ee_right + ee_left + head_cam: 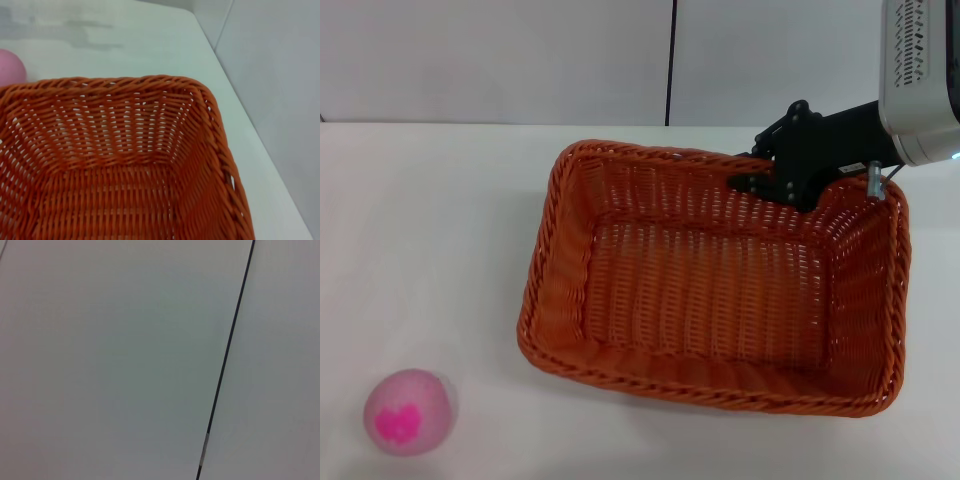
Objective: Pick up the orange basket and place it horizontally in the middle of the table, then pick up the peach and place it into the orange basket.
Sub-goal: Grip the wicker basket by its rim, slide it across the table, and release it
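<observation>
The orange basket (710,290) sits on the white table (430,230), right of centre, its long side running left to right and its inside empty. My right gripper (772,170), black, is at the basket's far rim near the back right corner, right against the wicker. The right wrist view looks down into the basket (120,170) from that corner. The peach (408,412), pale pink with a magenta blotch, lies alone near the table's front left corner, well apart from the basket. It shows as a pink edge (10,67) beyond the basket's rim in the right wrist view. My left gripper is out of view.
A white wall (500,60) with a dark vertical seam (670,60) stands behind the table. The left wrist view shows only that kind of wall (110,360) and a seam (225,360). Bare tabletop lies between the peach and the basket.
</observation>
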You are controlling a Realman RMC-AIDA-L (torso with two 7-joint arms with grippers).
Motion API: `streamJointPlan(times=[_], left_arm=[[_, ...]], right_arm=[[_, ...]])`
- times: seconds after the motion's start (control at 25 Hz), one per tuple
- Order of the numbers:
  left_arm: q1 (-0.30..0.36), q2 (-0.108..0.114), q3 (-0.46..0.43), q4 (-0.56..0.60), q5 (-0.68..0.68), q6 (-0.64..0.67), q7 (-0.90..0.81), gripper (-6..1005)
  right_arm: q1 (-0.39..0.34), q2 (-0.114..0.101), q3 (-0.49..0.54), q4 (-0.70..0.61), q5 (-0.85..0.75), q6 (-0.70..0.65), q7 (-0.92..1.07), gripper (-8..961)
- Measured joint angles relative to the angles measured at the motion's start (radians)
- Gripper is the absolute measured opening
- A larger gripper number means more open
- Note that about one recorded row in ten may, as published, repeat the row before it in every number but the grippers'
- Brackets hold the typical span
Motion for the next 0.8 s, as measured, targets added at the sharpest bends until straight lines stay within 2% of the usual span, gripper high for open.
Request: streamJointPlan(times=[0.44, 0.64, 0.8], left_arm=[[0.002, -0.001, 0.0, 0.001, 0.009, -0.007, -0.002, 845], [0.008, -0.002, 0.0, 0.003, 0.011, -0.017, -0.003, 845], [0.007, -0.002, 0.012, 0.004, 0.011, -0.019, -0.003, 844]], right_arm=[[-0.005, 0.001, -0.073, -0.003, 0.032, 0.03, -0.001, 183], [-0.012, 0.003, -0.076, -0.017, 0.038, 0.042, -0.001, 404], [-0.03, 0.005, -0.086, -0.052, 0.04, 0.045, -0.002, 490]])
